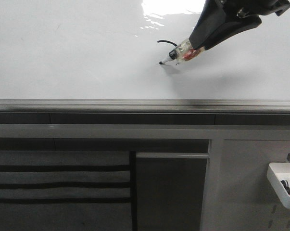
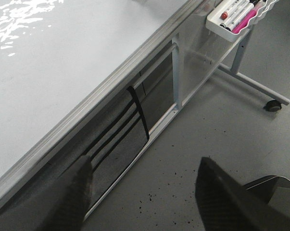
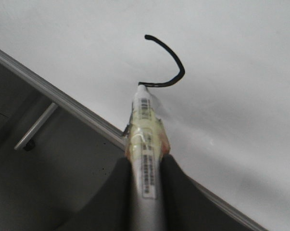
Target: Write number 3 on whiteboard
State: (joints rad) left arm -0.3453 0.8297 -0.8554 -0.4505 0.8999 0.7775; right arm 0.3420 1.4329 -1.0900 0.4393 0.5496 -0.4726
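The number 3 (image 3: 168,61) is only partly drawn: one black curved stroke on the whiteboard (image 1: 63,53), right of centre. The marker (image 1: 181,53) tip touches the stroke's end. The right gripper (image 1: 202,43) slants down from above, clamped on the marker; its label print is unreadable. The left gripper (image 2: 142,192) hangs spread apart, holding nothing, over the floor (image 2: 221,130).

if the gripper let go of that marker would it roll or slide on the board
Probably both. The taped, round-barrelled marker, clamped by the right gripper, looks cylindrical, so apt to roll. The glossy white whiteboard shows glare, suggesting a slick surface. It seems light and stiff.
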